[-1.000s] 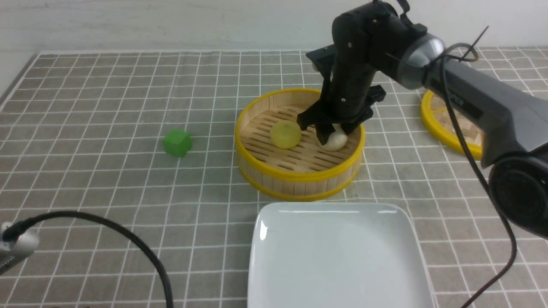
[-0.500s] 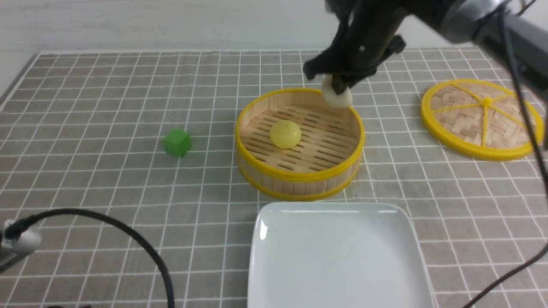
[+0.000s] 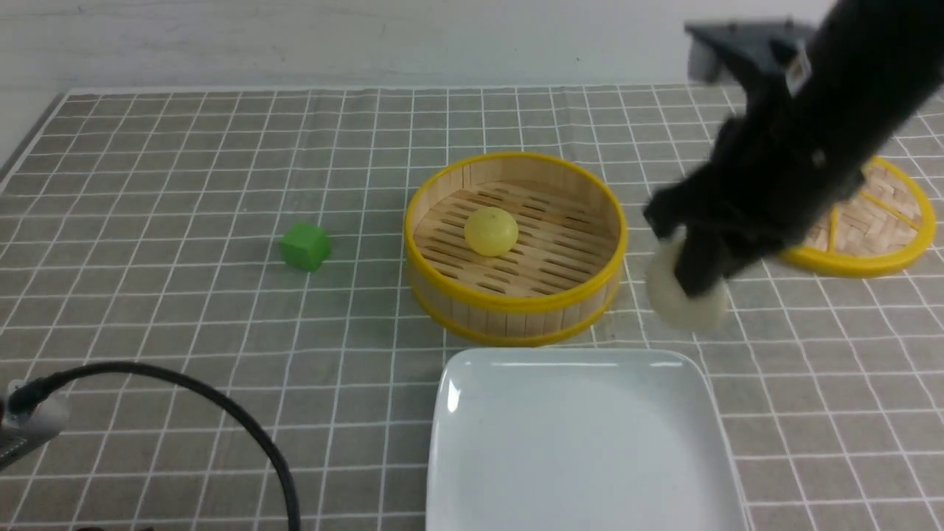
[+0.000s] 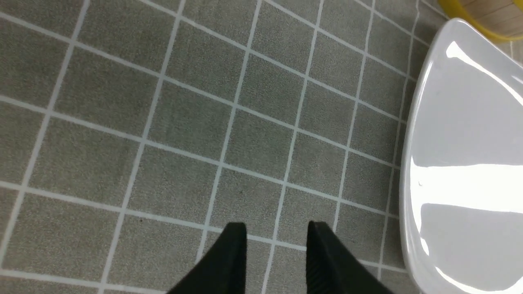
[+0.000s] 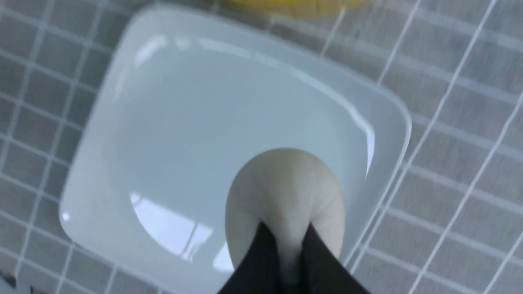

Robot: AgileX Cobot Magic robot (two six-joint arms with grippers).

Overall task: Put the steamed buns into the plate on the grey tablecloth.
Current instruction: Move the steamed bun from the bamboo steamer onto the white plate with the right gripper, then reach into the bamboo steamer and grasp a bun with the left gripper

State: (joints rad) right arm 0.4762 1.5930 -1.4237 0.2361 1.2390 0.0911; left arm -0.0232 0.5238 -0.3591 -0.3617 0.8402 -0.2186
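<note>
The right tool [image 5: 286,245] is closed on the beige-white bun [image 5: 261,196], its tips pinching it narrowly, held up off the grey tablecloth [image 3: 354,413], with the white plate [image 3: 590,442] on the robot's side of that tool and the bamboo basket [image 3: 516,301] to its left, the pale yellow bun [image 3: 491,231] inside. The left tool [image 4: 277,228] is partly open and empty above the cloth, the green cube [image 3: 305,246] lying beyond it.

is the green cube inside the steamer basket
No, the green cube sits on the grey tablecloth, to the left of the steamer basket.
</note>
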